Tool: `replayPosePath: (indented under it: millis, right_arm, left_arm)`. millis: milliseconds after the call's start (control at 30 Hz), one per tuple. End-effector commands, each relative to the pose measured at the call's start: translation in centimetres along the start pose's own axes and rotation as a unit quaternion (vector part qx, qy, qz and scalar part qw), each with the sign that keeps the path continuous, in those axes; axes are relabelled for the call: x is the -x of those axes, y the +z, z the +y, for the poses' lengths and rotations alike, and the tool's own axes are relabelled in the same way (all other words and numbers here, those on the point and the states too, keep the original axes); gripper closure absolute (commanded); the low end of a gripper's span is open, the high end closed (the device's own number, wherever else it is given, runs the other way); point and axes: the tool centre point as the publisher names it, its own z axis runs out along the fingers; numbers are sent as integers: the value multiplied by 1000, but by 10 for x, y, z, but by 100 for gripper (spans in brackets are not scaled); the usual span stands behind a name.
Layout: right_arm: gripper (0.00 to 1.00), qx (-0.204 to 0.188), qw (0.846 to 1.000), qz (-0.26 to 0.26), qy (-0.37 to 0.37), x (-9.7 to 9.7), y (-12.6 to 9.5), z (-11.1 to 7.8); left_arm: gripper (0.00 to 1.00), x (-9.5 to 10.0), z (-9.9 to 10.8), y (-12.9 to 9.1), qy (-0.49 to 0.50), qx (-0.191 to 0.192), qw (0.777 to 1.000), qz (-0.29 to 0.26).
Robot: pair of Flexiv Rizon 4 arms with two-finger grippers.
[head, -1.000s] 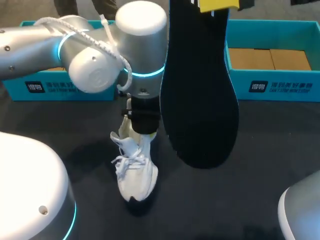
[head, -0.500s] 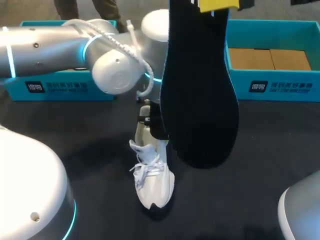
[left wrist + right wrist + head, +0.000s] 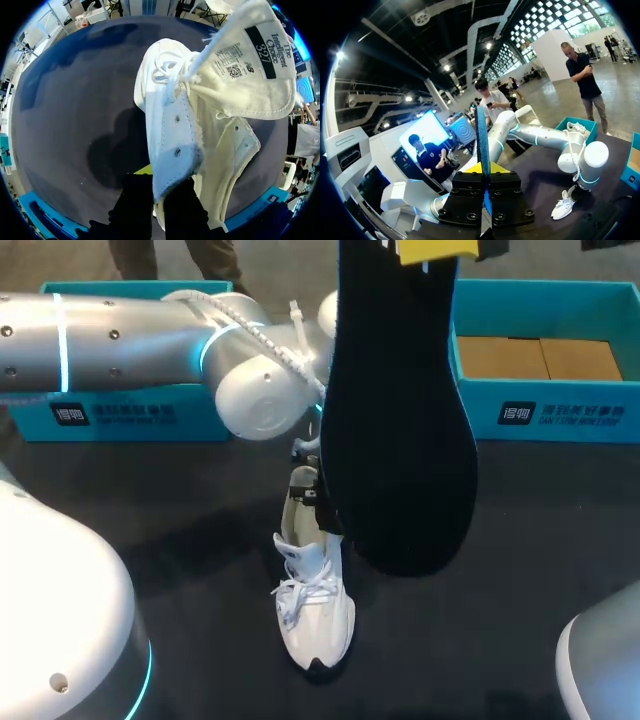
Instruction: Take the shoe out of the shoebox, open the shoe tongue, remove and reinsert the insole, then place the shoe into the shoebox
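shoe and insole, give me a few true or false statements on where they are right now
1. The left gripper is shut on the side wall of the white shoe. True.
2. The black insole sits inside the shoe. False: it hangs from the right gripper, clear of the shoe.
3. The shoe's tongue is folded open, label showing. True.
4. The shoe lies in a shoebox. False: it is out over the dark table, in the left gripper.
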Motion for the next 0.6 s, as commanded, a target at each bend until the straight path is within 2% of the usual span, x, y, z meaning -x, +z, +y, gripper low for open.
replayPosePath:
  millis: [33,200,233,267,300,333,367,533,600]
  right_arm:
    - [100,-1,1000,-1,1,-1,1,2]
    - [100,-1,1000,-1,1,-1,1,2]
    - [100,-1,1000,-1,1,-1,1,2]
    - [100,-1,1000,-1,1,-1,1,2]
    - [100,-1,1000,-1,1,-1,1,2]
    - [100,-1,1000,-1,1,-1,1,2]
    - [100,-1,1000,-1,1,-1,1,2]
    - [100,-1,1000,-1,1,-1,1,2]
    - [100,-1,1000,-1,1,-1,1,2]
  left_arm:
    - [100,5,1,8,-3,1,1000,0]
    - [100,4,2,15,-6,5,1000,0]
    - [85,4,2,16,-6,6,1000,0]
    - [56,3,2,16,-6,7,1000,1]
    - [46,3,2,16,-6,7,1000,1]
    - [26,2,3,16,-6,7,1000,1]
    - [1,2,3,14,-6,8,1000,-1]
    - [0,2,4,-6,-13,7,1000,-15]
    - [0,1,6,-21,-17,8,999,-27]
